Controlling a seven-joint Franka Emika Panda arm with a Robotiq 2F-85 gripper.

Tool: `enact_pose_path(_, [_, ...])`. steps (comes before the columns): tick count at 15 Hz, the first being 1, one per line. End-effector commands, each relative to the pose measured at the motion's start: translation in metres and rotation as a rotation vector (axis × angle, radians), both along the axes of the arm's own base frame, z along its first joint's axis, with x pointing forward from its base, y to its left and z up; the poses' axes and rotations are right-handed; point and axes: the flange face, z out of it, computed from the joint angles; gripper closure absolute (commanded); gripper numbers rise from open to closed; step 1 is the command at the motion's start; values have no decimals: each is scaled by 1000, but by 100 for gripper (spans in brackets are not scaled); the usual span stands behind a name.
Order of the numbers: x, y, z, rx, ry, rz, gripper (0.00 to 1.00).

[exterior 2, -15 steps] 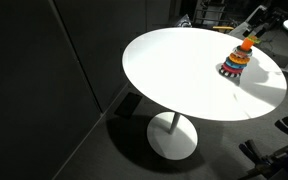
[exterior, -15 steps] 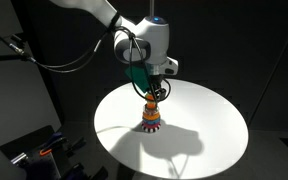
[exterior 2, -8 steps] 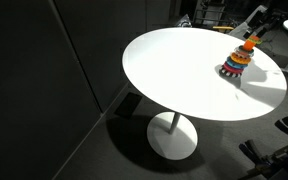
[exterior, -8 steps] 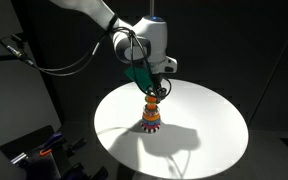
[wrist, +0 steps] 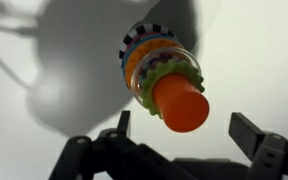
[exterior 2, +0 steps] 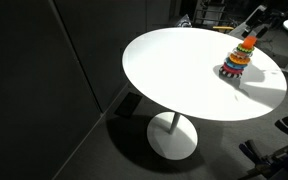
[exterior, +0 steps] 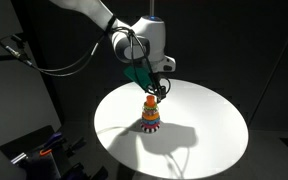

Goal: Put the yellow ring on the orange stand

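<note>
The orange stand (wrist: 181, 103) rises from a stack of coloured rings on the white round table (exterior: 209, 125); its blunt tip points at the wrist camera. Threaded on it are a green scalloped ring (wrist: 170, 72), a yellowish-orange ring (wrist: 141, 66) behind that, and a checkered base ring (wrist: 144, 37). I cannot clearly tell the yellow ring from its orange neighbour. My gripper (wrist: 184, 128) hangs straight above the tip, open, with nothing between its fingers (wrist: 247, 131). In both exterior views the stack (exterior: 151, 117) (exterior 2: 235, 62) stands upright, and my gripper (exterior: 154, 91) is just over it.
The table stands on a single pedestal foot (exterior 2: 172, 135) in a dark room. The stack stands near the table's middle. Dark equipment (exterior: 34, 150) sits low beside the table, and cables (exterior: 54, 60) trail from the arm.
The gripper, partly open at the top of the stack before, has opened further. The stack has not moved.
</note>
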Motion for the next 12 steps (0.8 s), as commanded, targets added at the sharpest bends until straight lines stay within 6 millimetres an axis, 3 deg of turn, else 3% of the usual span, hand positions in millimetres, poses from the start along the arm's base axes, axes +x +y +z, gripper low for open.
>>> enact_pose_path(1, [-2, 0, 9, 12, 7, 13, 0])
enact_pose_path(7, [-16, 0, 23, 32, 78, 21, 0])
enact_pose_path(12, [-41, 3, 48, -18, 168, 40, 0])
